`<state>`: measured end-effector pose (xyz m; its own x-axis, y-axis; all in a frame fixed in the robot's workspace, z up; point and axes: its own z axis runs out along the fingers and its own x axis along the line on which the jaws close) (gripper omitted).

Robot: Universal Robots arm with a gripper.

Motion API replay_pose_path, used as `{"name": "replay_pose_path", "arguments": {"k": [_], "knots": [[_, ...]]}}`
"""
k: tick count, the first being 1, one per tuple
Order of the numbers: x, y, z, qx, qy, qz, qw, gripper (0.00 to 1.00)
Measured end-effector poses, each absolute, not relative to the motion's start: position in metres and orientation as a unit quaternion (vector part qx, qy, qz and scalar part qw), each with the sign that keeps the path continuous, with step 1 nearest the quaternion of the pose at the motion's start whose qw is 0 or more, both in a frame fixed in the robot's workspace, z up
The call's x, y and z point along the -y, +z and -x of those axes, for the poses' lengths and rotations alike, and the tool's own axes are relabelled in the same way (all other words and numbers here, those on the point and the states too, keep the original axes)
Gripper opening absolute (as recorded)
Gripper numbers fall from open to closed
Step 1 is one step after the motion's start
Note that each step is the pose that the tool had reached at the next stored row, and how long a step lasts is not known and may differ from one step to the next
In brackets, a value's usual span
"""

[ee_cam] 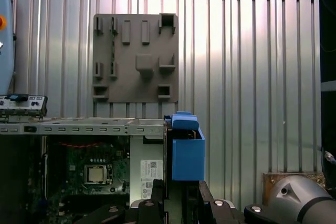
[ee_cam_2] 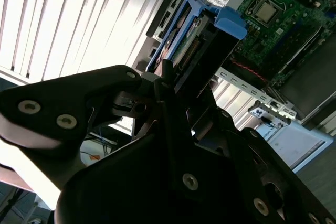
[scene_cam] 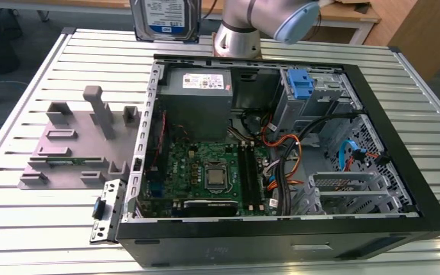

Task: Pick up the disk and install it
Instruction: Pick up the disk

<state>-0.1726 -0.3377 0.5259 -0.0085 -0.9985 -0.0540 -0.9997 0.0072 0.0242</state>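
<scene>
The disk [scene_cam: 165,20], silver-grey with a white-and-blue label, hangs upright high above the table's far edge, at the exterior view's left of the arm's base [scene_cam: 237,43]. In both wrist views my gripper [ee_cam_2: 169,82] [ee_cam: 181,200] is shut on the disk [ee_cam_2: 202,35], with the black fingers clamped on its sides. The disk's blue side rail [ee_cam: 188,156] sticks out beyond the fingers. Below it lies the open computer case [scene_cam: 403,172], with the disk over the case's power-supply end.
Inside the case are a grey power-supply box [scene_cam: 197,86], a green motherboard [scene_cam: 204,172], loose cables [scene_cam: 289,149] and a tall blue clip [scene_cam: 300,86] in the drive bay. A grey fixture plate [scene_cam: 75,143] with pegs lies on the ribbed table at the exterior view's left.
</scene>
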Motion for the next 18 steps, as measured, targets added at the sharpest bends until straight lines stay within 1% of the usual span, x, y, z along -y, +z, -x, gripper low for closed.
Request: {"name": "replay_pose_path", "arguments": {"k": [18], "knots": [[0.336, 0.522, 0.117, -0.71, 0.028, 0.704, 0.01, 0.35]]}}
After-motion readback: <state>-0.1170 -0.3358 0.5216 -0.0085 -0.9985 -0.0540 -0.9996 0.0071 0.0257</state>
